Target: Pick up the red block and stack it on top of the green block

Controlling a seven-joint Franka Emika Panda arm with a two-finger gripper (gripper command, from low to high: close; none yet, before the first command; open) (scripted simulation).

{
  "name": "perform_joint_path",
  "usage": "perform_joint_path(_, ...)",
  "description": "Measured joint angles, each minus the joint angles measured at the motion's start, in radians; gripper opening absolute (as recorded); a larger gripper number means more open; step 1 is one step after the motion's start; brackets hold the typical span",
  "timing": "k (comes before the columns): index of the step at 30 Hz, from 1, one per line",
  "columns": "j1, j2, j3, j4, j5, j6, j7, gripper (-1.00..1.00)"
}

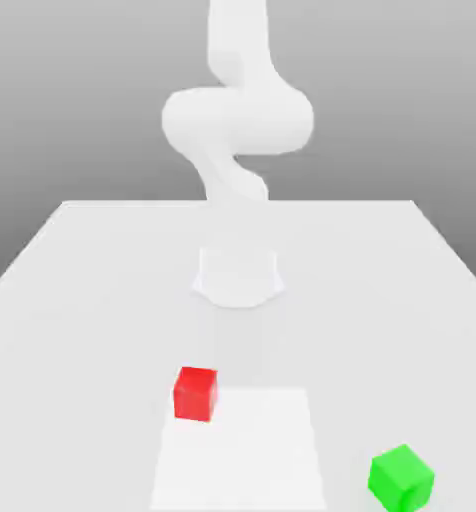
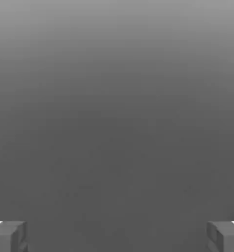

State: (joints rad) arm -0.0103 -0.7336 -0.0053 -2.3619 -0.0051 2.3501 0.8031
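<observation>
My white two-finger tool (image 2: 117, 237) stands wide apart in the hand view, released, with nothing between its two dark grey fingertips. In the exterior view, my smooth white jointed arm (image 1: 238, 120) rises from its base at the far side of the broad pale table (image 1: 72, 350).

The small red cube-shaped block (image 1: 195, 394) sits at about seven o'clock from the centre of the exterior view, over the far-left corner of a brighter white square patch (image 1: 240, 450). The bright green cube-shaped block (image 1: 400, 479) lies near five o'clock, well apart from the red one and turned at an angle to it.

I judge that the step in hand is the approach to the red block, with the stacking all to come. I should aim the hand down at the table, centre it above the red block and turn my wrist until the fingers run parallel to two opposite sides. Then I should descend straight, keeping the opening wide so neither fingertip clips the top edge, and close evenly about mid-height. An off-centre squeeze could twist the block, which would make it harder to seat squarely on the green one.
</observation>
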Motion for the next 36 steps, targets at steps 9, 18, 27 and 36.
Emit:
perform_joint_path(9, -0.044, 0.291, -0.029, -0.258, -0.017, 0.213, 0.011, 0.0)
perform_joint_path(18, -0.078, 0.664, -0.073, -0.516, -0.008, 0.484, 0.002, 0.0)
perform_joint_path(27, -0.118, 0.924, -0.022, -0.499, 0.058, 0.701, -0.046, -1.0)
perform_joint_path(36, -0.116, 0.801, -0.033, -0.517, 0.021, 0.596, -0.019, -1.0)
